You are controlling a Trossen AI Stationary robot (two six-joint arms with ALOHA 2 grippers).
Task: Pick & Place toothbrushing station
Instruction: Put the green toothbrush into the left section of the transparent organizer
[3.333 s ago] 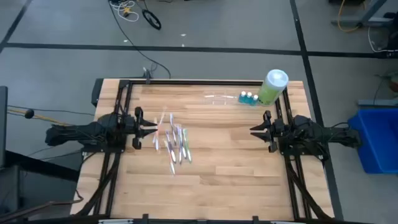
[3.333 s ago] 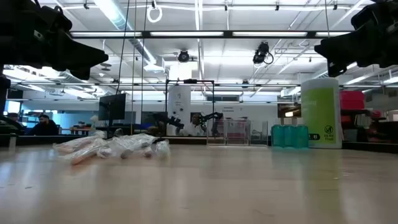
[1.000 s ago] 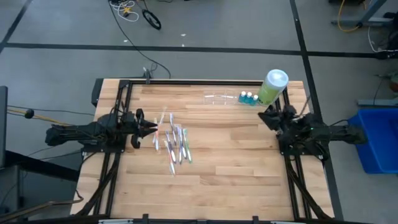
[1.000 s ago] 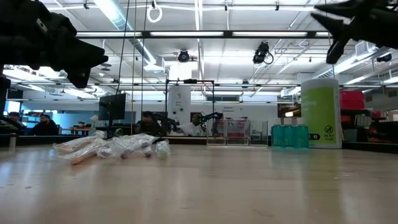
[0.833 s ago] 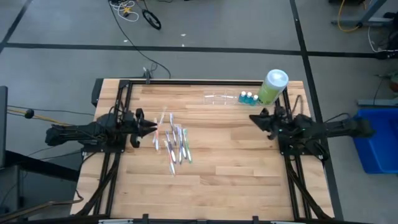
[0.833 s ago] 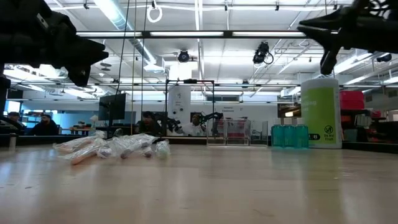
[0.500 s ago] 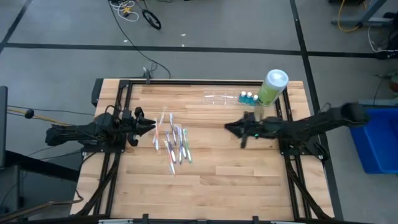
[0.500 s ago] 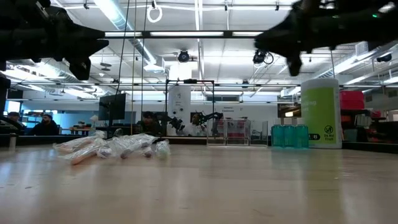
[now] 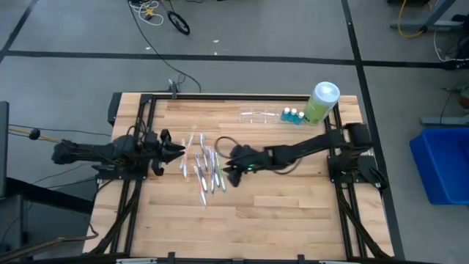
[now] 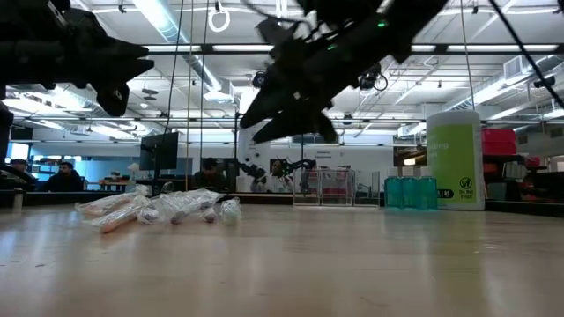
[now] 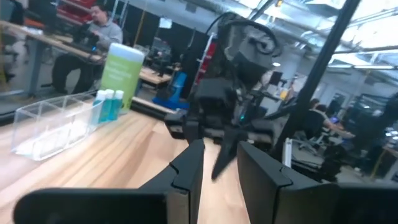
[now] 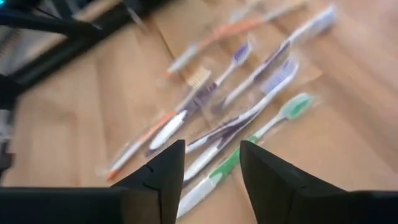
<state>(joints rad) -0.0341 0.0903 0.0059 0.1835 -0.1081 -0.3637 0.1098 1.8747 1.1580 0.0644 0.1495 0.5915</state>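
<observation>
The toothbrushing station (image 9: 258, 114), a low see-through rack, stands empty on the table near the far edge; it also shows in the left wrist view (image 11: 50, 121). Several wrapped toothbrushes (image 9: 205, 167) lie flat in a loose pile at the table's left middle and show in the right wrist view (image 12: 249, 118). My right gripper (image 9: 227, 170) is open and hovers above the pile's right side, clear of the table in the low view (image 10: 256, 128). My left gripper (image 9: 179, 151) is open and empty, raised just left of the pile.
A big light-green bottle with a white cap (image 9: 322, 101) stands at the far right corner, with small white-capped bottles (image 9: 293, 115) between it and the rack. The near half of the wooden table (image 9: 278, 213) is bare. People sit in the room beyond.
My right gripper has swung from the table's right edge toward the left, reaching out across the middle until it is over the toothbrush pile. The toothbrushes, rack and bottles have stayed where they were.
</observation>
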